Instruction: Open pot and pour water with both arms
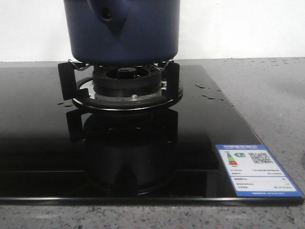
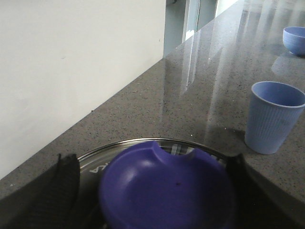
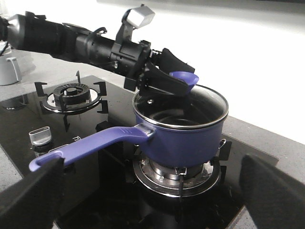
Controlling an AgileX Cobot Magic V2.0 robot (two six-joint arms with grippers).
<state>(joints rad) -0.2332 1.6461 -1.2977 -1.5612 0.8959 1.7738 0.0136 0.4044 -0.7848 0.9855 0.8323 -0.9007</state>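
The dark navy-blue pot (image 1: 121, 28) stands on the gas burner (image 1: 126, 83), its long blue handle (image 3: 90, 143) pointing toward my right gripper. A glass lid with a steel rim (image 2: 143, 142) and a blue bowl-shaped knob (image 2: 167, 186) is over the pot (image 3: 186, 138). My left gripper (image 2: 155, 191) straddles that knob (image 3: 183, 78): one finger touches it, and a small gap shows at the other finger (image 2: 66, 191). My right gripper (image 3: 152, 191) hangs open in front of the pot, holding nothing, with the handle's end just above one finger (image 3: 33, 188). Neither gripper shows in the front view.
A pale-blue ribbed cup (image 2: 274, 117) and a blue bowl (image 2: 294, 40) stand on the grey counter beyond the pot. The black glass hob (image 1: 200, 143) carries a second burner (image 3: 71, 95), a control knob (image 3: 40, 136) and a label sticker (image 1: 257, 169). A white wall runs behind.
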